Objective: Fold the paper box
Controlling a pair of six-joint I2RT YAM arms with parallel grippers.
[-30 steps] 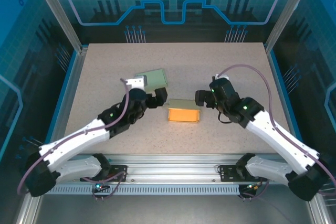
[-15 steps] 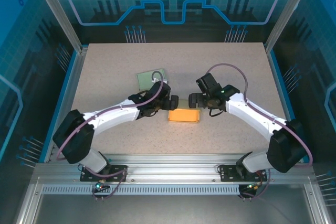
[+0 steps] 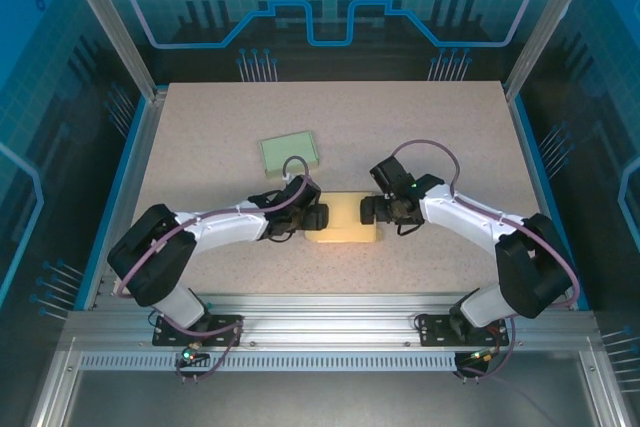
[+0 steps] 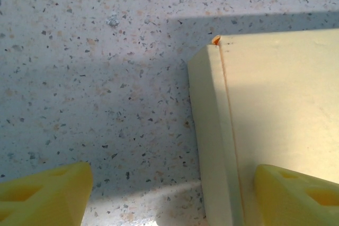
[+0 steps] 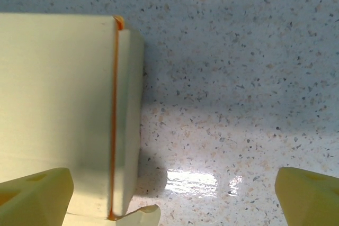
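The paper box [image 3: 342, 220] lies at the table's middle, its pale yellow lid lying flat over it. My left gripper [image 3: 318, 217] is low at the box's left end, my right gripper [image 3: 371, 209] at its right end. In the left wrist view the box [image 4: 265, 120] fills the right side. The left gripper [image 4: 169, 199] is open and straddles the box's edge, one yellow fingertip [image 4: 296, 194] over the lid and the other over the table. In the right wrist view the box [image 5: 58, 93] shows a thin orange seam. The right gripper [image 5: 172, 197] is open, with one fingertip [image 5: 34, 197] over the lid.
A flat green box [image 3: 290, 152] lies behind and to the left of the box. The speckled table [image 3: 440, 137] is bordered by blue side rails and metal posts. A small pale tab [image 5: 143, 214] sticks out at the box's near corner.
Both arms came down at the box's ends. The box's top turned from orange to pale yellow as the lid came down. The left jaws narrowed a little.
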